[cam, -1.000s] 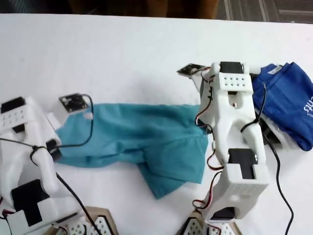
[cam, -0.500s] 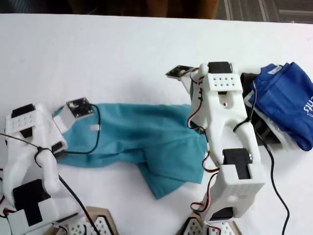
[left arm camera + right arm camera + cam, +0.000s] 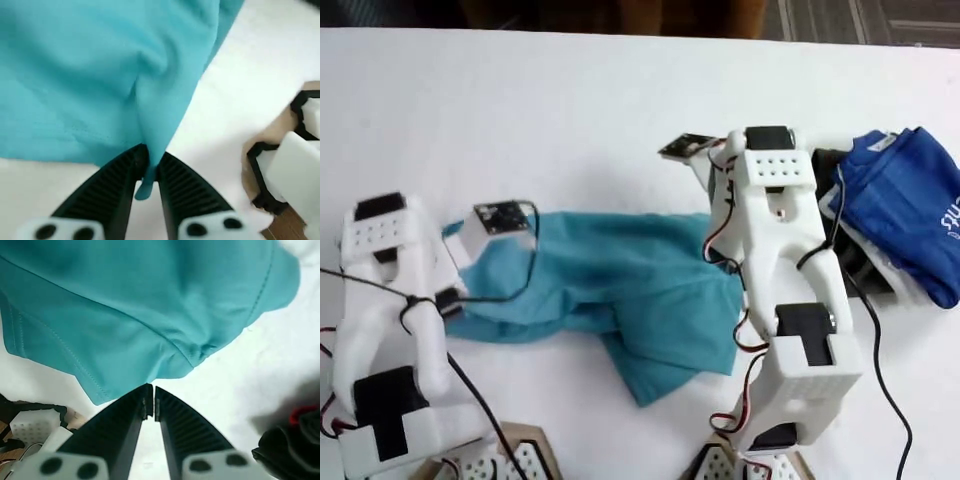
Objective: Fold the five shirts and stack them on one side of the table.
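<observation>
1. Teal fabric shirt (image 3: pixel 620 280) lies crumpled midway across the white table (image 3: pixel 570 110), between both arms.
2. Left gripper (image 3: pixel 147 172) pinches a fold at the shirt's edge.
3. Right gripper (image 3: pixel 151 402) has its jaws nearly together at the opposite edge; whether cloth is caught cannot be told.
4. Folded royal-blue shirt (image 3: pixel 905 215) rests beside the right arm.

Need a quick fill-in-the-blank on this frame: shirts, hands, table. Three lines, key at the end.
1. The left hand is ___ on the teal shirt.
2. The folded blue shirt sits beside the ___ arm.
3. The teal shirt lies on a ___ table.

Missing words: shut; right; white.
</observation>
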